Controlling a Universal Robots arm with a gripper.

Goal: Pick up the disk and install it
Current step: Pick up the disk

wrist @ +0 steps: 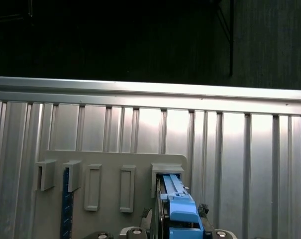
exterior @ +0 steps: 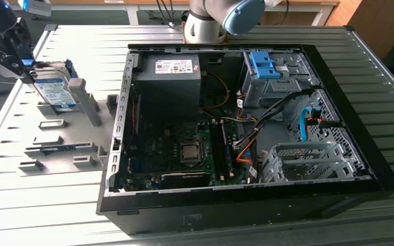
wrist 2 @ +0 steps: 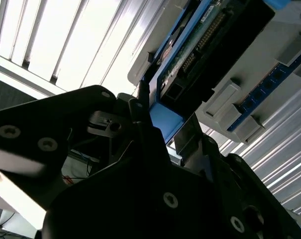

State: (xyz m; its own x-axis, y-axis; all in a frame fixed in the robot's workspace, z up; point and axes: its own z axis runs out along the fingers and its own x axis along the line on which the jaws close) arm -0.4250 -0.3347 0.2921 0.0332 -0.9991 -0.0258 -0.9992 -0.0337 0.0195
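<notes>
The disk (exterior: 55,91) is a silver-grey drive with a blue-and-white label and blue rails. It stands on edge, tilted, in a slot of the grey holder plate (exterior: 67,154) at the exterior view's left, outside the computer case. My gripper (exterior: 26,65) reaches it from the far left and is closing on its upper blue end. In the second wrist view the gripper (wrist 2: 165,124) has dark fingers (wrist 2: 140,107) on either side of the blue rail, with the drive's circuit board (wrist 2: 210,40) beyond. In the first wrist view the disk's blue carrier (wrist: 182,211) sits between the jaws above the slot.
The open computer case (exterior: 361,128) lies on the slatted metal table, with a power-supply box (exterior: 170,77), a blue bracket in the upper drive bay (exterior: 266,64) and a metal drive cage (exterior: 307,161). More holder slots (exterior: 50,138) stand on the plate. The arm's base (exterior: 211,20) is behind the case.
</notes>
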